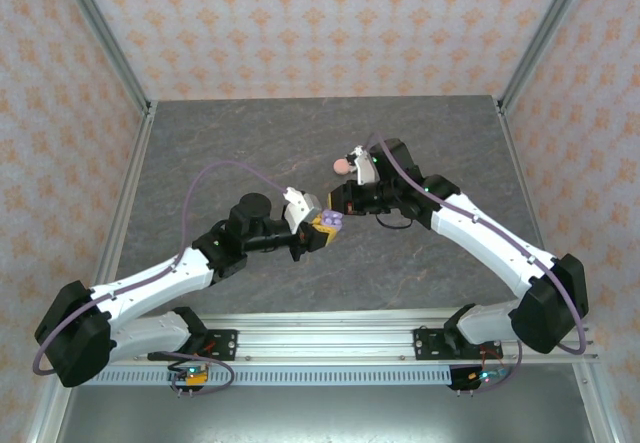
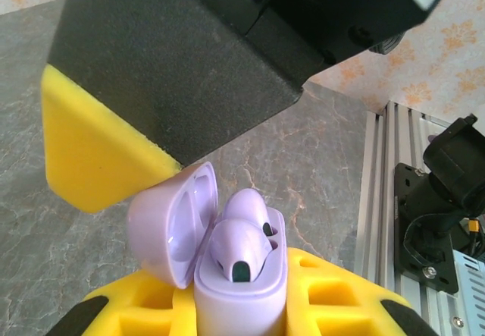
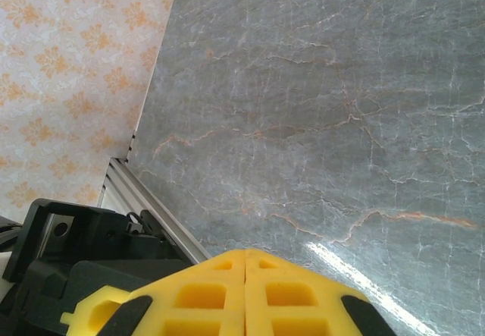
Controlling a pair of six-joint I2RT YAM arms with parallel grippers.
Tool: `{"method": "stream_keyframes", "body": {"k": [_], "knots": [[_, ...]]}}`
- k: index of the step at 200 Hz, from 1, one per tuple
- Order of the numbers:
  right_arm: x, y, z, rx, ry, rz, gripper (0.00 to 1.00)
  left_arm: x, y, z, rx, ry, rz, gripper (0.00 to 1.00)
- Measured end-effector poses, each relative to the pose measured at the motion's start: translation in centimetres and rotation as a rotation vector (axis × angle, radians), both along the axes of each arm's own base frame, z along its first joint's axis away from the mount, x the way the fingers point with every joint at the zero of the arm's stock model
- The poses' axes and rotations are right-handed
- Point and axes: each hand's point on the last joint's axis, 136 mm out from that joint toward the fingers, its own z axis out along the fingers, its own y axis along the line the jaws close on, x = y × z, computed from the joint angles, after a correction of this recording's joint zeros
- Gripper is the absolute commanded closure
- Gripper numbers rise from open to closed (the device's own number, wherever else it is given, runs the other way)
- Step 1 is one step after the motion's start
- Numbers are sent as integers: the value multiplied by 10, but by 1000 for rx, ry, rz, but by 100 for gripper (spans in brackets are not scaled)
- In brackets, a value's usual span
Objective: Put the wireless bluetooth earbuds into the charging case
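Left fingers (image 2: 333, 290) tight on lilac case (image 2: 242, 302) (base cut off); right fingers (image 3: 204, 298) together.

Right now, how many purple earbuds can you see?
2, both in the open lilac case: front earbud, back earbud just behind it. Others may be hidden.

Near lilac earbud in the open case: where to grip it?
Probably the near earbud by its rounded head, which stands above the rim of the lilac case. Come from above, on the side away from the lid, which stands open and bars its side.
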Motion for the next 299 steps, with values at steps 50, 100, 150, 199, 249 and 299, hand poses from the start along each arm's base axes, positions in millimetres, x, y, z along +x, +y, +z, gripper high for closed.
{"method": "stream_keyframes", "body": {"k": [50,100,150,199,249,299], "knots": [[2,1,2,-1,-25,4,92,9,6,-7,23,23,70,94],[-3,5,1,-7,-30,26,92,20,12,-14,44,36,145,94],[1,2,-3,-35,-47,3,88,22,12,-17,50,43,158,94],[26,-39,-26,-228,-46,-220,85,44,9,-21,91,98,239,94],[49,-97,-50,-347,7,-458,84,78,6,-47,138,240,371,94],[43,-112,-60,-382,28,-495,84,115,18,-93,182,481,566,93]]}}
